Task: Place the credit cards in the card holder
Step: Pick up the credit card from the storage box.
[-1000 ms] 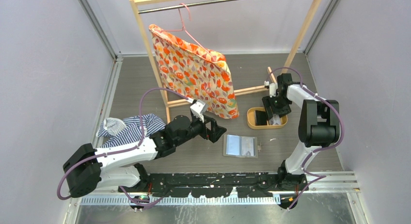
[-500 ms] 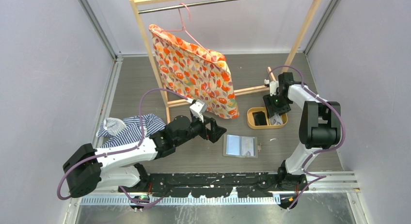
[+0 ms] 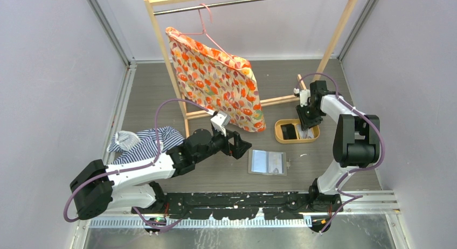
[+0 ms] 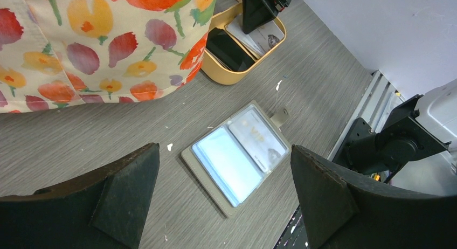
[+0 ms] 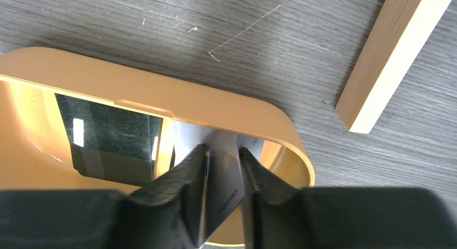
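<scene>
Card pick under way at the tray, holder open and waiting.

On my left, the left gripper (image 3: 241, 146) hangs with jaws spread wide and nothing in them. Beside it the small square taupe folding card holder (image 4: 237, 160) lies open flat on the grey wood-grain table (image 3: 151, 98), one pale card (image 4: 256, 141) in its right clear sleeve. Further right, the oval tan tray (image 5: 161, 92) holds a black plastic credit card (image 5: 108, 136) and a pale printed credit card (image 5: 225, 184). The right gripper (image 5: 222, 152) straddles that one, fingers narrow; I cannot tell whether it is pinched. I judge this the pick: next I need a firm pinch, then a lift clear of the tray wall.
</scene>
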